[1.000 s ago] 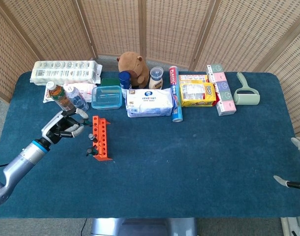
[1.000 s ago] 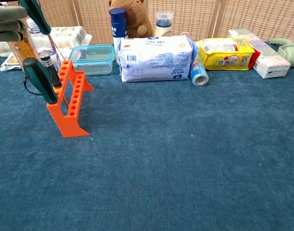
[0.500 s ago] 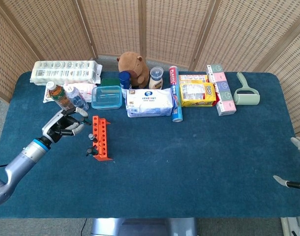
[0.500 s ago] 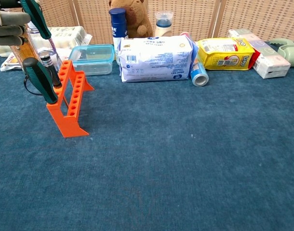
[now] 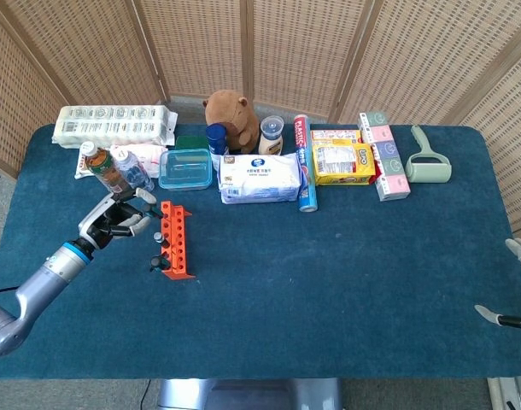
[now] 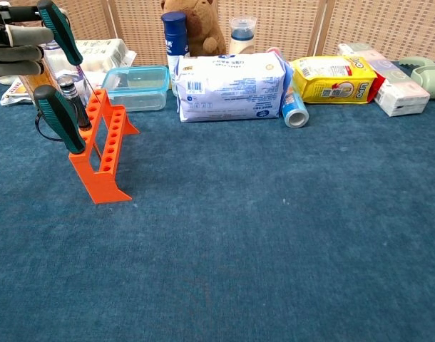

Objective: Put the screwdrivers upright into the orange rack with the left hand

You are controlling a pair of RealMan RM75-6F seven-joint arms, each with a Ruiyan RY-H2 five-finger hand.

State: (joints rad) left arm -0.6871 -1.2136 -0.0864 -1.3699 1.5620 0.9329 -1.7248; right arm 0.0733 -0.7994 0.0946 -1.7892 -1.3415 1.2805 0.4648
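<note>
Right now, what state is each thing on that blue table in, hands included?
Orange plastic rack: upright, two screwdrivers in it.
Green-handled screwdriver: leaning in the rack.
Second green-handled screwdriver: held tilted over the rack.
Left hand: grips that screwdriver.
Right hand: open, holds nothing.
Clear blue-lidded box: closed.

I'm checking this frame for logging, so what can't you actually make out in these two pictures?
- Left hand: cut off by the chest view's left edge.
- Held screwdriver: its tip meets the orange rack, too fine to tell whether it is in a hole.
- Right hand: cut off by the head view's right edge.

Orange rack (image 6: 100, 153) upright; green-handled screwdriver (image 6: 58, 118) slotted, tilted.
</note>
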